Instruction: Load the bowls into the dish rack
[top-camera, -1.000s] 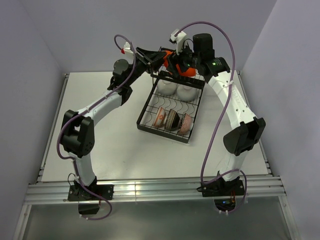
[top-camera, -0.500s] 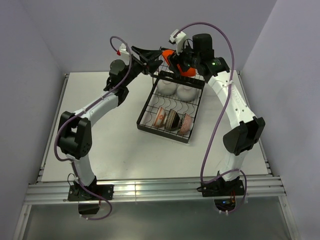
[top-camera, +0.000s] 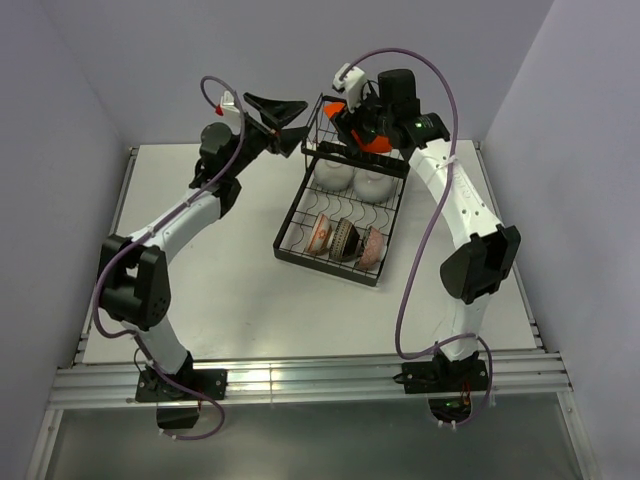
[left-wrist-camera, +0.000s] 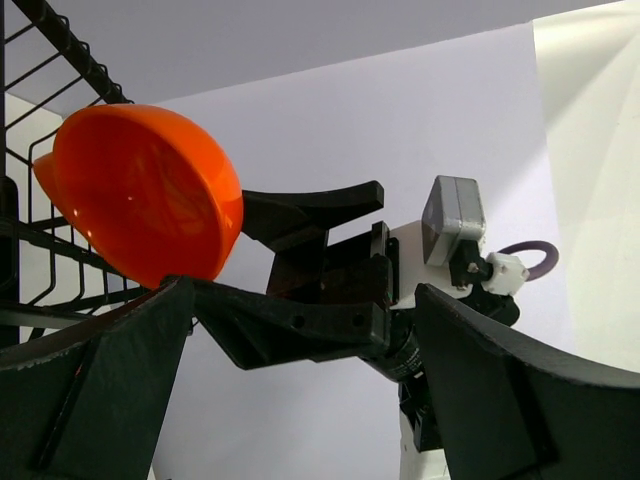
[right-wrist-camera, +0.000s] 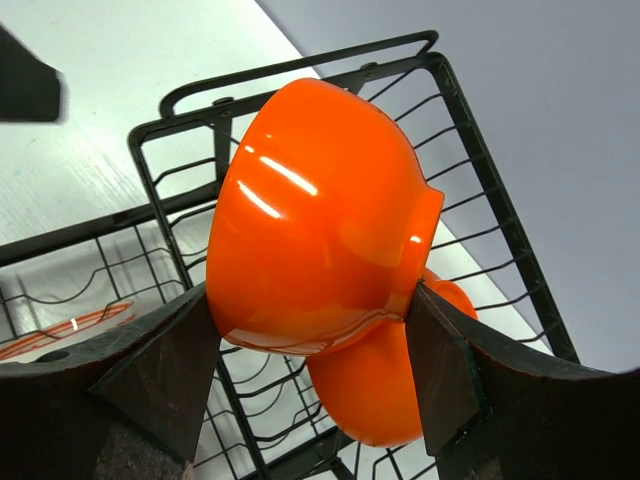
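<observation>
My right gripper (top-camera: 338, 112) is shut on a glossy orange bowl (right-wrist-camera: 320, 220), held tilted above the raised basket of the black wire dish rack (top-camera: 293, 210). Its pads (right-wrist-camera: 440, 370) press the bowl's rim and base. A second orange bowl (right-wrist-camera: 390, 395) rests in the basket just below. My left gripper (top-camera: 280, 120) hangs open to the left of the rack with nothing between its fingers. In the left wrist view the held orange bowl (left-wrist-camera: 140, 205) shows at upper left. Two white bowls (top-camera: 350, 178) and three patterned bowls (top-camera: 345, 240) stand in the rack's lower tray.
The rack sits at the back middle of the white table (top-camera: 200, 290), near the rear wall. Purple cables loop over both arms. Rack wires (left-wrist-camera: 70, 45) cross the left wrist view's upper left corner.
My left gripper has opened, let go of the orange bowl and drawn back to the left. The right gripper keeps its hold on that bowl over the basket.
</observation>
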